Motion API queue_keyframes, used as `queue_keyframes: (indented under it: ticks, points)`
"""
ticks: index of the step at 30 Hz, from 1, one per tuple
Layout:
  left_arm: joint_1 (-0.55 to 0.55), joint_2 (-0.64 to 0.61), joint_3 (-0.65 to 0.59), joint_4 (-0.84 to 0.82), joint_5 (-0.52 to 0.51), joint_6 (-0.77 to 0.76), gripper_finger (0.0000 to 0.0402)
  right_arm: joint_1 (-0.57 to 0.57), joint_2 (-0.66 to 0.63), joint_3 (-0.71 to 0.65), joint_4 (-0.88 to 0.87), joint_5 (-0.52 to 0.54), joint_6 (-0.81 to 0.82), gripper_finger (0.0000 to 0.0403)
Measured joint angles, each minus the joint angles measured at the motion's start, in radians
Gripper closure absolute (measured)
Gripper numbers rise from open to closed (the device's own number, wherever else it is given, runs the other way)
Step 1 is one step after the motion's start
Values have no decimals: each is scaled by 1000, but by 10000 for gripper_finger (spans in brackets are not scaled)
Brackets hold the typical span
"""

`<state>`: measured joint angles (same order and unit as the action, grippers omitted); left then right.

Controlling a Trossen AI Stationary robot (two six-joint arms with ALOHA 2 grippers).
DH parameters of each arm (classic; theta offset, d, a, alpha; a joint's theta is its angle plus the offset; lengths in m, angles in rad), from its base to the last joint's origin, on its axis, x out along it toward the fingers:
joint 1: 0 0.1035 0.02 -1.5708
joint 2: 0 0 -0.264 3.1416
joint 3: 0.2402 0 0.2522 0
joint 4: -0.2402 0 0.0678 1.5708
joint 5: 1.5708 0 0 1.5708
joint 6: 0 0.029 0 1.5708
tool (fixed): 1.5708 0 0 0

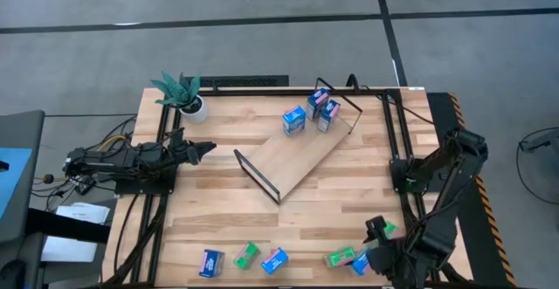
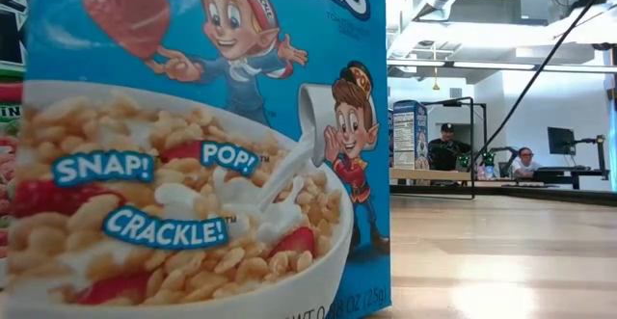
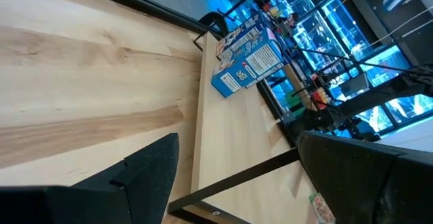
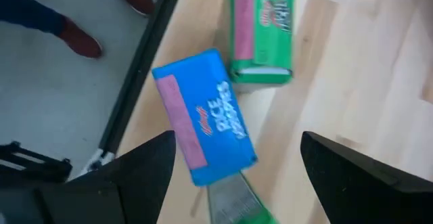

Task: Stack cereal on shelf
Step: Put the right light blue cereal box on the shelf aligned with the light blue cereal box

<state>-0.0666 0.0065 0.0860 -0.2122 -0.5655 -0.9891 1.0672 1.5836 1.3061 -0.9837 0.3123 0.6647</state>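
We see the long light-wood shelf board with black wire ends (image 1: 293, 162) lying diagonally mid-worktop, three small blue cardboard cereal boxes (image 1: 294, 120) standing at its far end, while other blue and green boxes lie along the near edge of the pale wooden worktop (image 1: 210, 210). Our right gripper (image 4: 233, 176) hovers wide open over a flat blue box (image 4: 203, 126) beside a green box (image 4: 262, 28) at the near right corner. Our left gripper (image 1: 203, 148), partly open, waits at the left side.

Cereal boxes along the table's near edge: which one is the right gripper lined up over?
The blue box lying flat at the table's right corner, between the open right gripper's fingers. A green box lies just beyond it; the others lie farther left.
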Motion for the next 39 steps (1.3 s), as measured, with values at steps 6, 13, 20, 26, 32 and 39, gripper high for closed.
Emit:
queue_keyframes:
  ticks: [6, 13, 20, 26, 32, 39]
  points:
    - [0, 0, 0, 0, -16, -4, 109, 12, 1, -20, 39, -11, -7, 62]
    - [0, 0, 0, 0, -37, -3, 109, 29, 3, -20, 61, 7, -38, 62]
    - [0, 0, 0, -1, -48, -3, 109, 34, 7, -65, 119, 14, -46, 62]
    - [0, 0, 0, -2, -51, -3, 109, 37, -10, -86, 129, 27, -61, 62]
    - [0, 0, 0, -3, -71, 8, 109, 46, -21, -89, 108, 29, -64, 62]
    - [0, 0, 0, -3, -79, 13, 109, 54, -81, -191, 239, 29, -47, 62]
